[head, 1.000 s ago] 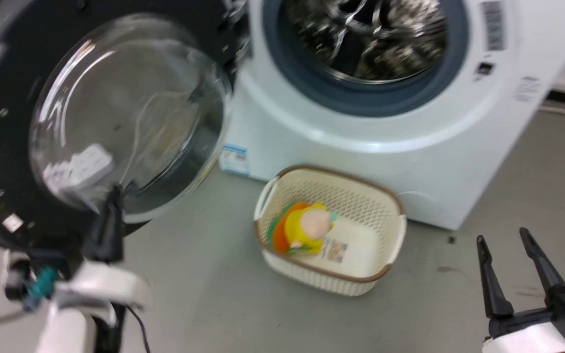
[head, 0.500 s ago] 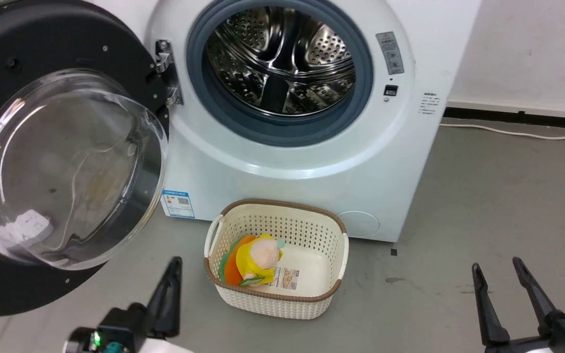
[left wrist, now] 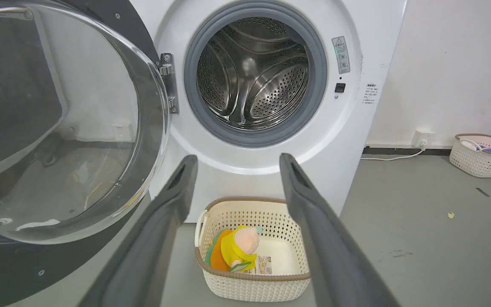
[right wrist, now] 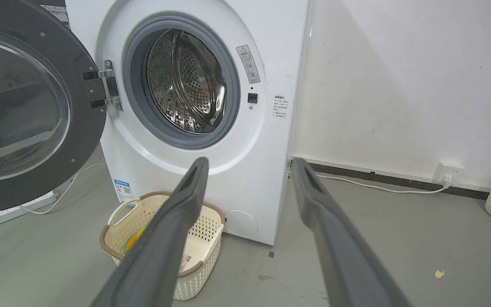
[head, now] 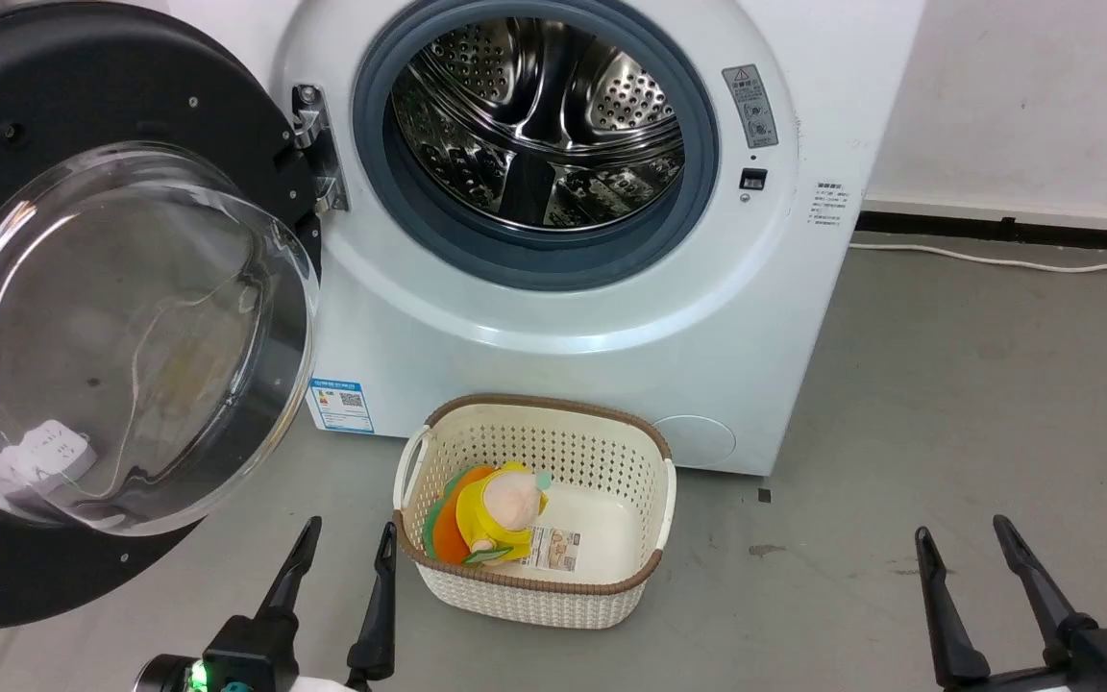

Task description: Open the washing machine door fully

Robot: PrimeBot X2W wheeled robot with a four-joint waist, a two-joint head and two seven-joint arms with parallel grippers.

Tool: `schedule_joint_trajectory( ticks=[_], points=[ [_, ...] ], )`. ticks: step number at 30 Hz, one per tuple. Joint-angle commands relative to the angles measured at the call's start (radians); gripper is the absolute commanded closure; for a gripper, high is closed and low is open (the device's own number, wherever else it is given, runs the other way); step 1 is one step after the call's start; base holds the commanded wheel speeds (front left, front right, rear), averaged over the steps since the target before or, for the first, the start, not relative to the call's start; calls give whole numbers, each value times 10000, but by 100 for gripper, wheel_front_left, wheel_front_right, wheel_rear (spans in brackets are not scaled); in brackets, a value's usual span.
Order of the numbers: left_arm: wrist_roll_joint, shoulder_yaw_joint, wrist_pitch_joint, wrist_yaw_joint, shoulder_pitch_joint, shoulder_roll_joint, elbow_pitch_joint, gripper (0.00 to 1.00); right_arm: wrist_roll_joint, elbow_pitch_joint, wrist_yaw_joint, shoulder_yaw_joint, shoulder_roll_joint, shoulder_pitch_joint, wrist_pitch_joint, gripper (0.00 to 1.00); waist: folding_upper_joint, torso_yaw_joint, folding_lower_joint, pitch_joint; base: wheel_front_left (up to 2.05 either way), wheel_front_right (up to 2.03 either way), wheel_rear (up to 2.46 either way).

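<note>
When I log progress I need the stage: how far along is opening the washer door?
Done: the washing machine door stands swung wide on its hinge, leaving the drum fully exposed. In hand: nothing; the left gripper and right gripper are both open and apart from the door. Left: probably little; whether the hinge allows more swing I cannot tell.

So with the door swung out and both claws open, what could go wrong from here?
1. Nothing holds the washing machine door; the left claw is open and apart from it, so it might swing back.
2. That claw's fingertips sit back from the basket and higher than it; a move forward and down could knock it.
3. A power strip lies on the floor behind the door; an arm reaching there might hit it.
</note>
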Motion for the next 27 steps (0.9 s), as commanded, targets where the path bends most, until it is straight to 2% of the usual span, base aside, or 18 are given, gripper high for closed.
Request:
schedule_joint_trajectory(
  ticks=[1,17,18,27],
  points=[
    [74,-16,-53,-27,15,-21,24,0,76,76,8,13,48,65,-45,0,0,8,0,-17,0,0,0],
    [314,-169,-53,-120,-24,53,103,0,80,269,8,130,49,80,-47,0,0,-1,0,-60,0,0,0],
    [267,-195,4,-100,-1,34,115,100,4,236,0,115,0,-3,2,100,0,-2,0,-61,0,0,0],
    [319,-145,137,-88,-32,2,73,100,-19,220,0,149,2,-74,135,100,0,-35,0,-31,0,0,0]
  ],
)
